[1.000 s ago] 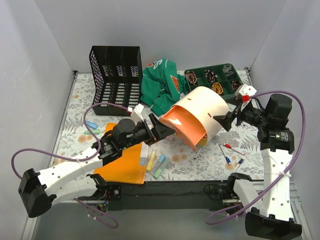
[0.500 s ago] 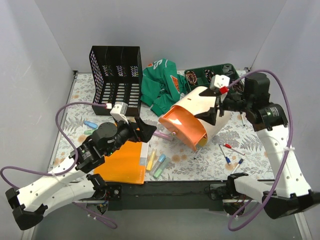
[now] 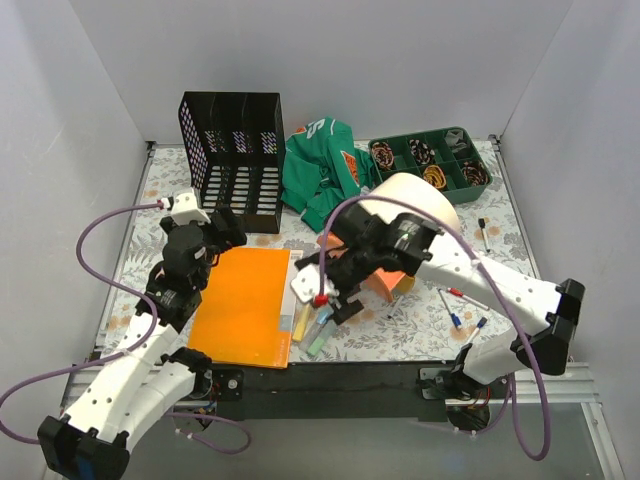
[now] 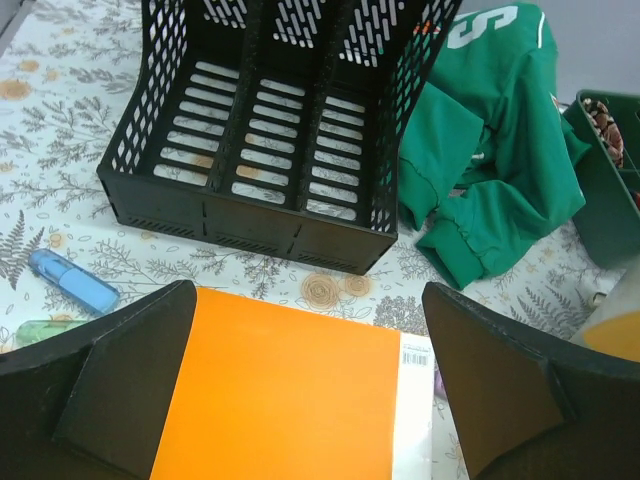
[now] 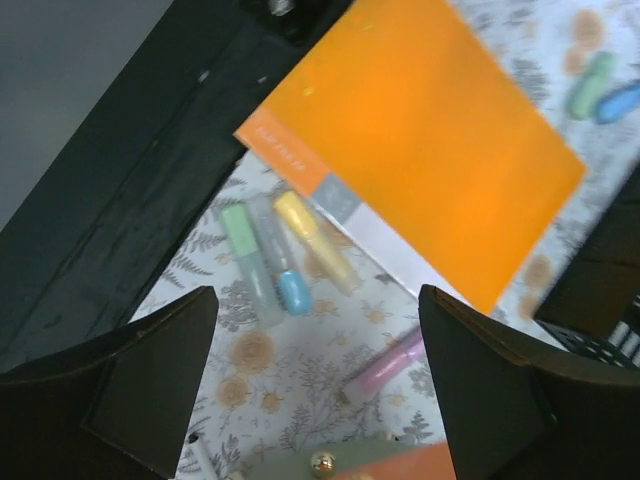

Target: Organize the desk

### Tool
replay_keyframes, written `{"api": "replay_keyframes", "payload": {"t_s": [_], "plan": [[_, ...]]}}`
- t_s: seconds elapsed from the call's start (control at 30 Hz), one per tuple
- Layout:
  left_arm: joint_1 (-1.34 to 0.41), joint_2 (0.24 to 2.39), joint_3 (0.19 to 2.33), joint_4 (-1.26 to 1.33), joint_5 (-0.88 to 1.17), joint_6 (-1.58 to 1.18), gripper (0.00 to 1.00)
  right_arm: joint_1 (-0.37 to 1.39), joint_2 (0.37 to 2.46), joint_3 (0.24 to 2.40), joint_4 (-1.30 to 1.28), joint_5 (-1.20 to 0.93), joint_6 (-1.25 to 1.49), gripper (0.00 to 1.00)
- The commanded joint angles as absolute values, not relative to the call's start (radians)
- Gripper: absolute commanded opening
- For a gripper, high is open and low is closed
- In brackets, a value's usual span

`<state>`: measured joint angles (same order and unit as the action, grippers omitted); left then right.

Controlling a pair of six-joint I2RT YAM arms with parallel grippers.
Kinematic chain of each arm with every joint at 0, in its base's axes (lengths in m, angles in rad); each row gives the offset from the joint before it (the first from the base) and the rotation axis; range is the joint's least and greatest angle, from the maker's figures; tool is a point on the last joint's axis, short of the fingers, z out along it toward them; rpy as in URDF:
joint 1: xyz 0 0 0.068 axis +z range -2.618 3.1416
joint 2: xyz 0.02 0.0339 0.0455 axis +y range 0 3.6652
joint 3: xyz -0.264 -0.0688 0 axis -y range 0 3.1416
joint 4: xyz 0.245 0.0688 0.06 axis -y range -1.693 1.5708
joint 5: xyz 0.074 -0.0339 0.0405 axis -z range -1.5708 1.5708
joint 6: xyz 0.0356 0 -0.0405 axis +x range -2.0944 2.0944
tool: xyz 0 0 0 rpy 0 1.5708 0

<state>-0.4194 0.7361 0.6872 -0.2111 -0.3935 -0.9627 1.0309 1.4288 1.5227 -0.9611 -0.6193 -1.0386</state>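
Observation:
The desk (image 3: 412, 332) has a white cover with fern and flower print. An orange folder (image 3: 243, 305) lies flat at the front left. My left gripper (image 3: 222, 235) is open and empty above the folder's far edge (image 4: 290, 400), facing a black file organizer (image 4: 270, 150). My right gripper (image 3: 335, 292) reaches across to the front middle, open and empty, over green, blue-capped and yellow highlighters (image 5: 285, 280) and a pink one (image 5: 385, 365). A round cream and orange container (image 3: 415, 205) lies on its side behind it.
A green shirt (image 3: 320, 170) lies beside the organizer (image 3: 232, 160). A green compartment tray (image 3: 430, 160) stands at the back right. Loose pens (image 3: 455, 300) lie at the front right. Blue and green highlighters (image 4: 75, 283) lie left of the folder. The black front rim (image 5: 130, 180) is close.
My left gripper drew back left from the round container to the folder's far edge. My right arm swung from the far right down to the front middle over the highlighters.

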Motion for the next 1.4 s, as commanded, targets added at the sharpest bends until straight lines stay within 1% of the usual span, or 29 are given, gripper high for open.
{"api": "replay_keyframes", "payload": {"t_s": [0.0, 0.13, 0.23, 0.27, 0.37, 0.53, 0.77, 1.07, 1.23, 1.3, 1.33, 1.37], "plan": [[-0.339, 0.739, 0.686, -0.233, -0.331, -1.011, 0.98, 1.166, 1.442, 1.456, -1.017, -0.422, -1.123, 0.86], [-0.324, 0.729, 0.677, -0.230, -0.348, -0.983, 0.98, 1.233, 1.485, 1.364, -0.968, -0.344, -1.114, 0.79], [-0.324, 0.719, 0.673, -0.230, -0.350, -0.976, 0.98, 1.270, 1.523, 1.301, -0.913, -0.304, -1.103, 0.68], [-0.324, 0.715, 0.673, -0.233, -0.369, -0.976, 0.98, 1.285, 1.534, 1.283, -0.899, -0.295, -1.095, 0.63], [-0.324, 0.670, 0.666, -0.232, -0.413, -0.977, 0.98, 1.308, 1.587, 1.232, -0.838, -0.246, -1.072, 0.58], [-0.324, 0.618, 0.652, -0.215, -0.419, -0.971, 0.98, 1.325, 1.690, 1.256, -0.784, -0.178, -1.036, 0.51], [-0.324, 0.601, 0.652, -0.215, -0.413, -0.969, 0.98, 1.345, 1.818, 1.298, -0.784, -0.135, -1.029, 0.47], [-0.324, 0.581, 0.649, -0.210, -0.408, -0.966, 0.98, 1.355, 1.884, 1.287, -0.776, -0.094, -1.029, 0.47], [-0.324, 0.578, 0.647, -0.206, -0.407, -0.965, 0.98, 1.355, 1.896, 1.255, -0.759, -0.074, -1.032, 0.49], [-0.322, 0.578, 0.647, -0.206, -0.407, -0.965, 0.98, 1.355, 1.894, 1.239, -0.755, -0.071, -1.037, 0.46], [-0.324, 0.578, 0.647, -0.207, -0.407, -0.965, 0.98, 1.355, 1.893, 1.236, -0.755, -0.072, -1.037, 0.40], [-0.324, 0.578, 0.646, -0.206, -0.407, -0.965, 0.98, 1.355, 1.887, 1.233, -0.756, -0.083, -1.038, 0.38]]}}
